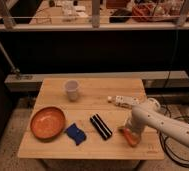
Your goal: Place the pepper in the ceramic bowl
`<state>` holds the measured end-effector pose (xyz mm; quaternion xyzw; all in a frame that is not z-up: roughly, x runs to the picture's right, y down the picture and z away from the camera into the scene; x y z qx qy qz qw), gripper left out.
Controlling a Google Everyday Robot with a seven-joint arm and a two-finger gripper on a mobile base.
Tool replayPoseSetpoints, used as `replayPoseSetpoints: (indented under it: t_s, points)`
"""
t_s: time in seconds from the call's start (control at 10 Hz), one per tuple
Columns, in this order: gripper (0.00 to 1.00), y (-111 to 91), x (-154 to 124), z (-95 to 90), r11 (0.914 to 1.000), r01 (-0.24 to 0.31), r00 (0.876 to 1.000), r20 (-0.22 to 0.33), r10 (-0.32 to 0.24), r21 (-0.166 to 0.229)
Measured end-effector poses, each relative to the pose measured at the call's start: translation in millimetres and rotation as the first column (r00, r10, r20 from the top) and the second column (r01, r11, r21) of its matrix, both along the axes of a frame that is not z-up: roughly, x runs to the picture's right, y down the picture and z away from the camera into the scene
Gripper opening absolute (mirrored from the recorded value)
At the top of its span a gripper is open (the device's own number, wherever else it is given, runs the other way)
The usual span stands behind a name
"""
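Hanging over the small tapered orange pepper on the wooden surface, the claw, whose grip I cannot tell, sits well apart from the wide orange-brown ceramic bowl.

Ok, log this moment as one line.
gripper: at small tapered orange pepper | wide orange-brown ceramic bowl: empty | pepper: on wooden table, not in bowl

High front view, hand lower right
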<state>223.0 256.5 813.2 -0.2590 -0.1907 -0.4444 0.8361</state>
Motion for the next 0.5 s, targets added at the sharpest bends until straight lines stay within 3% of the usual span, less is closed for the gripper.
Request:
replayPoseSetpoints:
  t_s: [0.3, 0.5]
  points:
    - [0.8, 3.2, -1.1, 2.5, 1.0, -0.006, 1.0, 0.005, 0.006, -0.001]
    - [0.7, 4.0, -1.9, 3.5, 1.0, -0.009, 1.0, 0.007, 0.009, -0.002]
